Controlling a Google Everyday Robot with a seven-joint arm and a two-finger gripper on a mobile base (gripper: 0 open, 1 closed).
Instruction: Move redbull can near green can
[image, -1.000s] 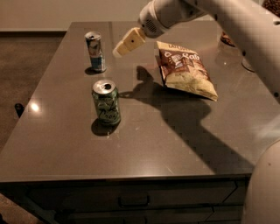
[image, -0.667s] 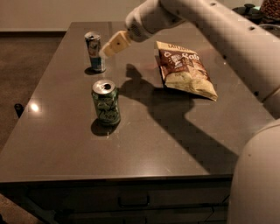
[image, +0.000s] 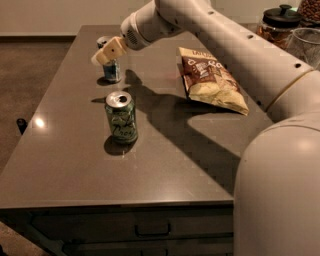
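Note:
The green can (image: 121, 117) stands upright on the grey table (image: 70, 150), left of the middle, with its silver top open. The redbull can (image: 111, 70) stands upright farther back, near the table's left side. My gripper (image: 106, 52) is at the upper part of the redbull can and covers much of it; only the can's lower half and a bit of its top show.
A brown and cream chip bag (image: 210, 77) lies flat at the right of the table. A dark-lidded jar (image: 280, 25) and a clear glass container (image: 306, 42) stand at the back right. My white arm crosses the right side.
My arm has swung left across the table. The gripper has gone from right of the redbull can to in front of its upper part. Both cans stay put.

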